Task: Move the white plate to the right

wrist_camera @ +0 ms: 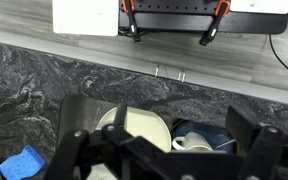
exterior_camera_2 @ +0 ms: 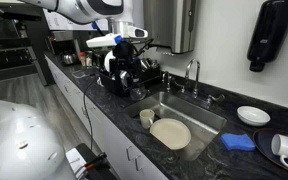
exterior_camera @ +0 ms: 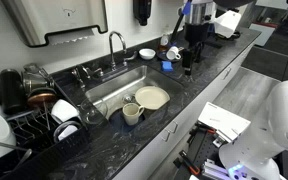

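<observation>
The white plate (exterior_camera: 152, 97) lies in the steel sink (exterior_camera: 106, 92), at its right end, and shows in both exterior views (exterior_camera_2: 170, 133). A cream mug (exterior_camera: 132, 112) stands in the sink beside it. In the wrist view the plate (wrist_camera: 134, 124) and the mug (wrist_camera: 198, 144) lie below and between my fingers. My gripper (wrist_camera: 160, 128) is open and empty. In the exterior views it hangs high over the sink (exterior_camera: 189, 58) (exterior_camera_2: 127, 68), above the plate and the mug.
A faucet (exterior_camera: 114, 45) stands behind the sink. A small white bowl (exterior_camera: 147, 53) and a blue sponge (exterior_camera: 167, 66) lie on the dark counter. A full dish rack (exterior_camera: 34, 112) stands at one end, and a black appliance (exterior_camera: 199, 38) beside it.
</observation>
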Controlling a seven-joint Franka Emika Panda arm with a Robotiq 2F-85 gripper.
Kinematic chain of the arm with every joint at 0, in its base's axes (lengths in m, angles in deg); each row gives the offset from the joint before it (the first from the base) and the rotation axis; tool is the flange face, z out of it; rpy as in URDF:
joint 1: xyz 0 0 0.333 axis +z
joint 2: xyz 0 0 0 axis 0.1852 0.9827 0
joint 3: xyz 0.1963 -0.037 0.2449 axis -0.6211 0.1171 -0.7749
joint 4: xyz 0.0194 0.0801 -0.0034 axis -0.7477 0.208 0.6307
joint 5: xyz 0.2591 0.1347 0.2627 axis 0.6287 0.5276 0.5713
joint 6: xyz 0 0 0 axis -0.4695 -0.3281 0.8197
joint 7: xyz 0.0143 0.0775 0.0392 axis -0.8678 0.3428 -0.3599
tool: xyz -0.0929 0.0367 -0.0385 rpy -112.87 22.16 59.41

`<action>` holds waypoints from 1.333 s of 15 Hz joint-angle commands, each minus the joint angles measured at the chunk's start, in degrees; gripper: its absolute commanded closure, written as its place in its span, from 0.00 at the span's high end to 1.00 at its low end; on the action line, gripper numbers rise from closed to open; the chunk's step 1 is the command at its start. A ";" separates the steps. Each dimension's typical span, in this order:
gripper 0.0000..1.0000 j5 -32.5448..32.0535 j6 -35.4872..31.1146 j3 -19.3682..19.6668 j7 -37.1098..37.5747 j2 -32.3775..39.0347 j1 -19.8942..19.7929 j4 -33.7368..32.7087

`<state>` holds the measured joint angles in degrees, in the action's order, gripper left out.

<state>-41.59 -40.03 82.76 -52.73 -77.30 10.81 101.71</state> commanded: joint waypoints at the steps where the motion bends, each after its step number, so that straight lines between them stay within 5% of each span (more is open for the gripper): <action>1: 1.00 -0.28 0.14 0.52 0.34 0.07 0.68 -0.11; 9: 1.00 -0.28 0.14 0.52 0.34 0.06 0.68 -0.12; 15: 1.00 1.99 -19.00 -0.06 4.74 7.38 0.86 5.11; 20: 1.00 5.44 -28.78 -1.03 14.67 18.26 0.51 4.78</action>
<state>-39.14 -64.41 82.55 -42.92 -65.89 11.52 107.63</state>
